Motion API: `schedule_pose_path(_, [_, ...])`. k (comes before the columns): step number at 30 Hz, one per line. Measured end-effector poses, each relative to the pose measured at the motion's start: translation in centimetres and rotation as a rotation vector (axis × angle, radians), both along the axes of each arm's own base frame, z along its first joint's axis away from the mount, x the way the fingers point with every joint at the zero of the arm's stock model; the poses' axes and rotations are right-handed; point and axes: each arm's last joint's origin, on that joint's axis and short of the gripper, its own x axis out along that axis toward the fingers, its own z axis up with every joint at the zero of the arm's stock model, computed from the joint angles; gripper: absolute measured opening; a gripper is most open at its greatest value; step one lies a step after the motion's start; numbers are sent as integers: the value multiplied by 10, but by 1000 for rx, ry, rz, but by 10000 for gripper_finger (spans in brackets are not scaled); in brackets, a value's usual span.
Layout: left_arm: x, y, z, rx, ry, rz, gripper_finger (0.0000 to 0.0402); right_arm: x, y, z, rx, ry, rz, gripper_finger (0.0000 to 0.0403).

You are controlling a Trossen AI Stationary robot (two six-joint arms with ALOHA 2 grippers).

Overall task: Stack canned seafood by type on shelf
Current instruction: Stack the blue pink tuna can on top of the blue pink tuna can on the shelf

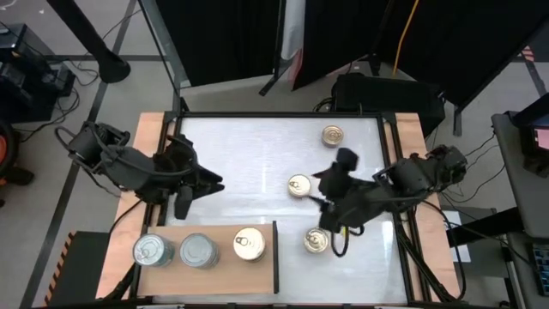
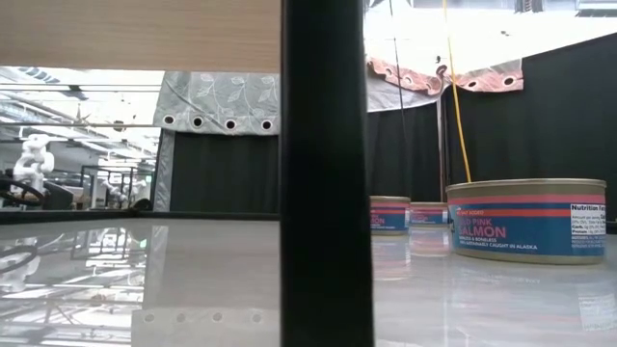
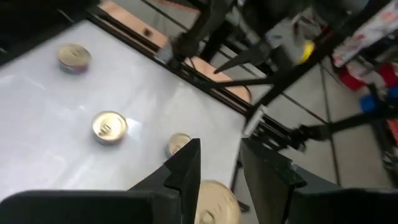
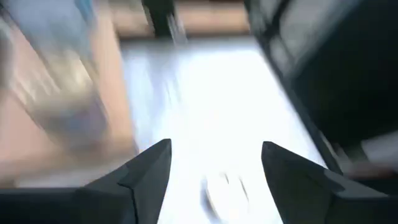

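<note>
The shelf [image 1: 214,266], a light-brown board with a dark edge, lies at the table's near left. On it two silver-lidded tins [image 1: 153,251] [image 1: 199,251] and one gold-lidded tin [image 1: 249,245] stand in a row. Three more gold-lidded tins rest on the white tabletop: far right [image 1: 333,135], middle [image 1: 299,184], near right [image 1: 316,241]. My left gripper [image 3: 221,165] hangs high above the shelf's far edge [image 1: 206,184], open by a narrow gap and empty. My right gripper [image 4: 214,165] is raised just right of the middle table tin, open and empty.
In the low view a dark upright bar [image 2: 326,173] blocks the middle, and the salmon tins [image 2: 525,220] [image 2: 389,214] stand to its right. Wooden strips [image 1: 150,137] border the white tabletop on its left and right. A gold-lidded tin lies between the arms.
</note>
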Motion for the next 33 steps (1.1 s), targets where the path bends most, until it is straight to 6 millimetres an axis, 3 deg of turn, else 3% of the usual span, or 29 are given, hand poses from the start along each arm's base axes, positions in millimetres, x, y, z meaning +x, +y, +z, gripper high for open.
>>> schedule_pose_path(3, [5, -1, -2, 33, -2, 43, 121, -7, -15, -21, -9, 234, -61, 217])
schedule_pose_path(9, [21, -9, -11, 67, 26, 70, 121, 10, -41, -56, 92, 290, 38, 132])
schedule_pose_path(13, [34, -17, -20, 80, 57, 69, 121, 12, -67, -108, 150, 355, 36, 53])
schedule_pose_path(16, [39, -23, -25, 69, 77, 70, 121, -2, -89, -140, 239, 360, 11, 9])
schedule_pose_path(21, [46, -29, -31, 43, 100, 90, 121, -30, -135, -182, 326, 379, -180, 14])
schedule_pose_path(25, [49, -30, -33, 50, 106, 98, 121, -53, -184, -188, 371, 342, -370, 2])
schedule_pose_path(33, [52, -20, -32, 54, 84, 186, 121, -77, -280, -201, 409, 221, -633, 1])
